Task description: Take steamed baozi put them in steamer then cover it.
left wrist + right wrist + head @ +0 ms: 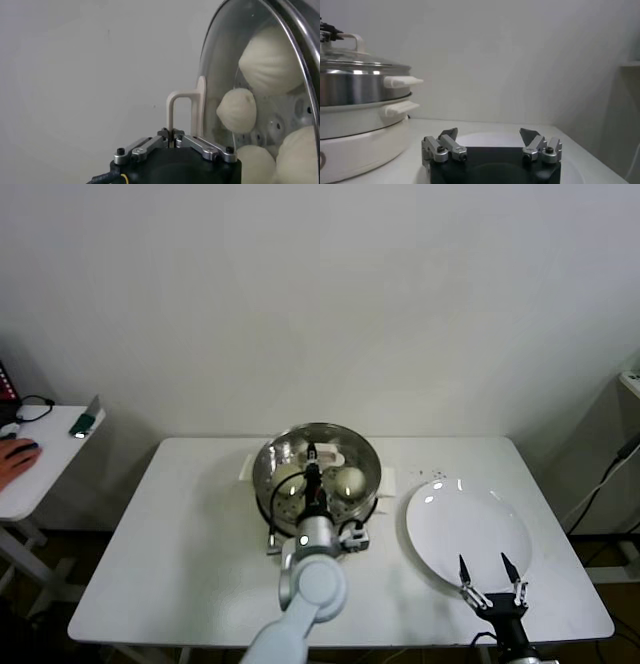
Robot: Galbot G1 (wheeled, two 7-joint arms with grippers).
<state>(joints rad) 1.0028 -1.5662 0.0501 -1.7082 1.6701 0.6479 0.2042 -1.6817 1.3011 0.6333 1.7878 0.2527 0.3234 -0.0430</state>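
With the four steamed baozi (237,110) already lying on the perforated floor of the steamer (366,456), the task stands at its closing step: seating the cover (225,55). Seen from the head camera, the left claw (312,468) is over the middle of the steamer, pinched tight on the cover's cream-white handle (184,111); the left wrist view shows its jaws together on that handle, with the buns visible through the glass. From the right wrist view the cover's metal rim appears level on the steel basket, so it is judged seated or very nearly so, though full contact all round cannot be confirmed. On that judgement, the next move calls for the left claw to part its jaws and draw straight back off the handle, without dragging the cover sideways. The right claw (492,576) waits with its jaws spread apart above the near edge of the white plate (440,524), which holds nothing. Steamer and plate both stand on the white bench (170,554).
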